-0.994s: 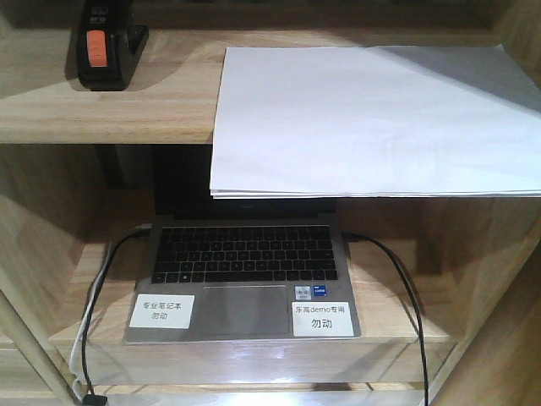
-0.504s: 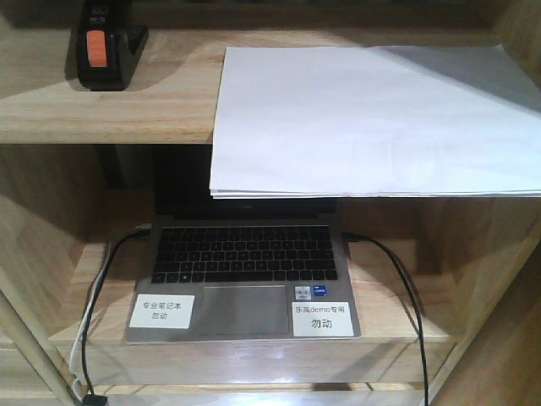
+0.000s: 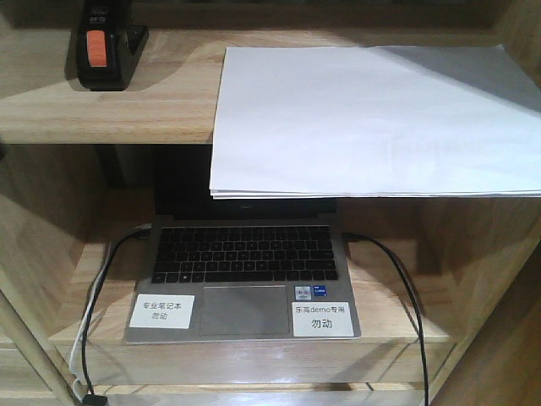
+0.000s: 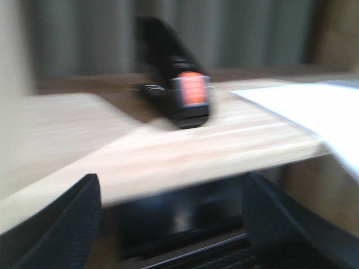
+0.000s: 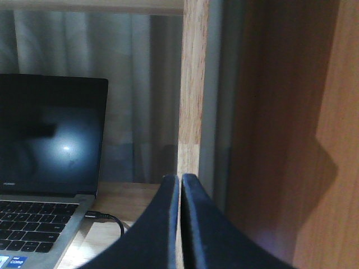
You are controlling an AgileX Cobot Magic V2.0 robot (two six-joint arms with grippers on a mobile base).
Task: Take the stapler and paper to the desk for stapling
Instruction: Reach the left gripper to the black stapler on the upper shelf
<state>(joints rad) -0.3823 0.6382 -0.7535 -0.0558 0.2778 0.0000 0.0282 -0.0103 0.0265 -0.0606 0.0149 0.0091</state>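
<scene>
The black stapler (image 3: 103, 46) with its orange patch stands at the left of the upper shelf (image 3: 110, 114). In the blurred left wrist view the stapler (image 4: 179, 89) sits ahead on the shelf top, above and beyond my left gripper (image 4: 171, 185), which is open and empty just below the shelf edge. The white paper (image 3: 372, 118) lies to the right of it, overhanging the shelf front, and shows as the paper (image 4: 314, 112) at the right in that view. My right gripper (image 5: 180, 178) is shut on nothing, facing a shelf upright. The desk is out of view.
An open laptop (image 3: 245, 271) with two white labels sits on the lower shelf under the paper, with black cables (image 3: 397, 279) running from both sides. A wooden upright (image 5: 190, 84) and a side panel (image 5: 291, 140) stand close in front of the right gripper.
</scene>
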